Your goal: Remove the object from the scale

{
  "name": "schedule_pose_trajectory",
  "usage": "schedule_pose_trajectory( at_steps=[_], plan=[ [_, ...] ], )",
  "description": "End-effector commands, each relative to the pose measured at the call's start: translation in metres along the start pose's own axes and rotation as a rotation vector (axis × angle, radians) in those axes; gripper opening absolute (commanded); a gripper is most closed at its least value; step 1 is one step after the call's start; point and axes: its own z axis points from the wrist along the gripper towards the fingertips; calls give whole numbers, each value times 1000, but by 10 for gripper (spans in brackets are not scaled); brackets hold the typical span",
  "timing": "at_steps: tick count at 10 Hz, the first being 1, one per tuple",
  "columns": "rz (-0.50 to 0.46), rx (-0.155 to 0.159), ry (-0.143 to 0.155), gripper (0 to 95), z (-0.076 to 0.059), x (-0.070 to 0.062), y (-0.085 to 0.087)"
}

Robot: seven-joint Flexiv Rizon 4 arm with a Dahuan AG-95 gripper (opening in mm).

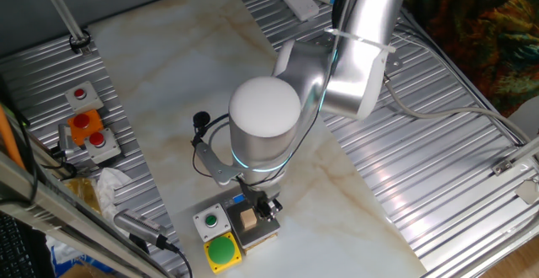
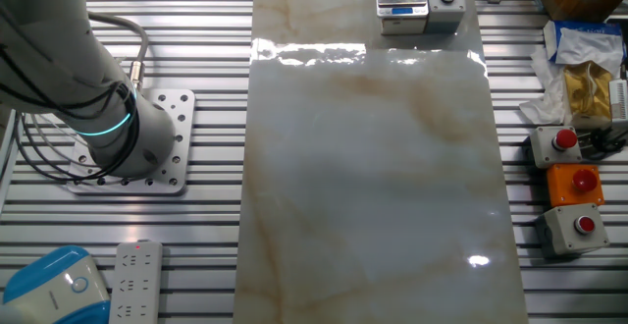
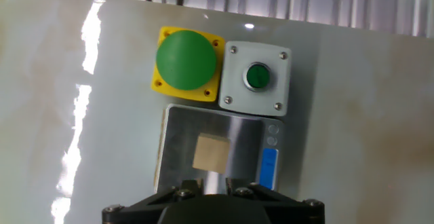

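gripper (image 3: 207, 187): hovering directly over the scale (image 3: 241, 132), finger opening cannot be judged, holding nothing | wooden cube (image 3: 210, 152): sitting near the middle of the scale's plate | yellow box with big green button (image 3: 186, 62) and grey box with small green button (image 3: 257, 78): sitting just beside the scale

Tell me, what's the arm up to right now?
Gripper hovering above scale, holding nothing. Wooden cube sits on plate. Nothing blocking it.
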Motion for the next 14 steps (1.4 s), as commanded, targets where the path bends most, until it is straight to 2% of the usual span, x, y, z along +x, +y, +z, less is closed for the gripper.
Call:
schedule_pose_trajectory(
  at_steps=[1,2,10,12,13,14],
  plan=[
    [4,2,-1,570,3,0,0],
    [9,4,-1,570,9,-1,0],
    [91,-6,-4,570,33,-3,5],
    [104,-6,-4,570,33,-3,5],
    [106,-5,-4,380,33,-3,5],
    [112,-4,-6,380,33,-3,5]
  ],
)
